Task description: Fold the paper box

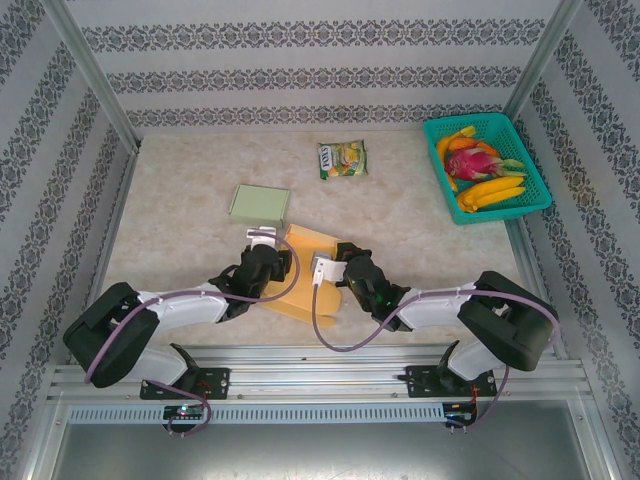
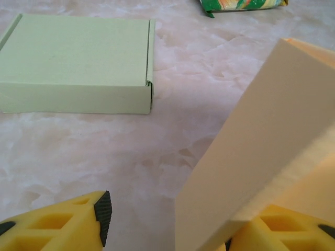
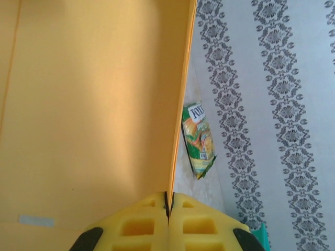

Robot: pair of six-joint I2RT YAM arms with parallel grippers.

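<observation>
The paper box [image 1: 303, 250] is a partly folded piece of orange-yellow card lying between my two arms at the near middle of the table. My left gripper [image 1: 268, 262] is at its left side and stands open. In the left wrist view one raised flap [image 2: 251, 157] leans against the right finger, while the left pad [image 2: 103, 212] is well apart from it, over bare table. My right gripper [image 1: 335, 268] is at the box's right side. In the right wrist view its fingers [image 3: 168, 205] are shut on the thin edge of a card panel [image 3: 94, 104].
A closed pale green box [image 1: 259, 204] [image 2: 78, 63] lies just beyond the left gripper. A snack bag [image 1: 342, 159] [image 3: 199, 138] lies farther back in the middle. A teal basket [image 1: 470, 120] of fruit stands at the back right. Patterned walls enclose the table.
</observation>
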